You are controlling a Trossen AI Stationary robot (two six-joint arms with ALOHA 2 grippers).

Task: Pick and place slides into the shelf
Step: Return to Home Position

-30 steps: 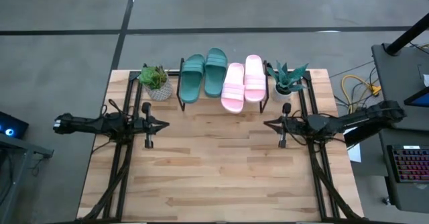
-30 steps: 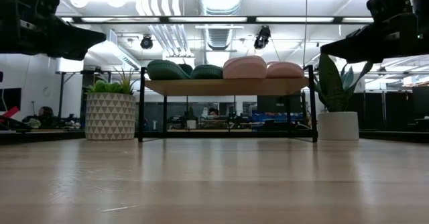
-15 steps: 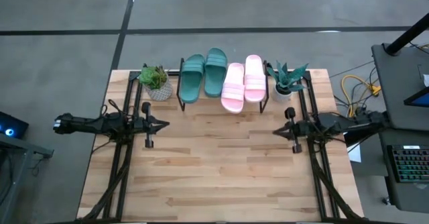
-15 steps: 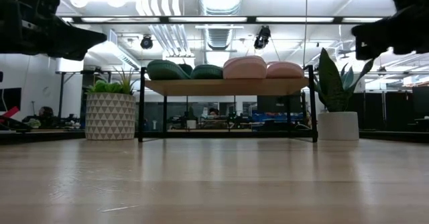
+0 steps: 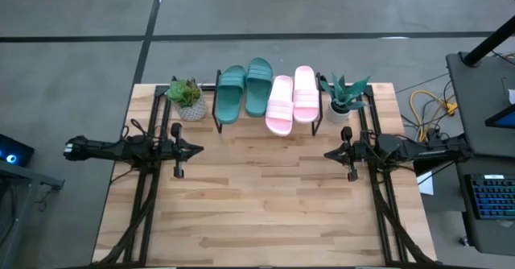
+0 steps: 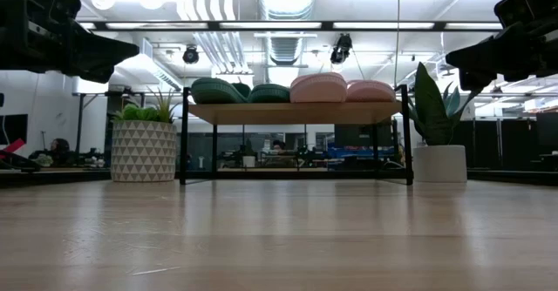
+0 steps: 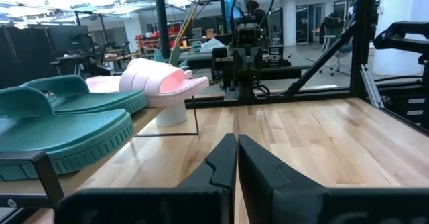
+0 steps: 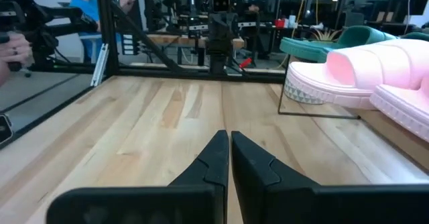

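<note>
The wooden worktop [image 5: 257, 213] is stretching out closest to me. Halfway across it, my two arms are hanging above the wood and pointing at each other. The left pincer [image 5: 195, 148] is hovering on the left side with its two fingers pressed together, holding nothing. The right pincer [image 5: 328, 153] is hovering on the right side, well apart from the left one. Its fingers are pressed together too, holding nothing. Past them, the shelf [image 6: 292, 113] is standing at the far edge. All four slides are sitting side by side on top of it, the two green slides [image 5: 231, 96] on the left and the two pink slides [image 5: 280, 108] on the right. A potted plant [image 5: 187, 100] is standing just beside the shelf's left end, and a second plant [image 5: 344, 100] is standing beside its right end.
</note>
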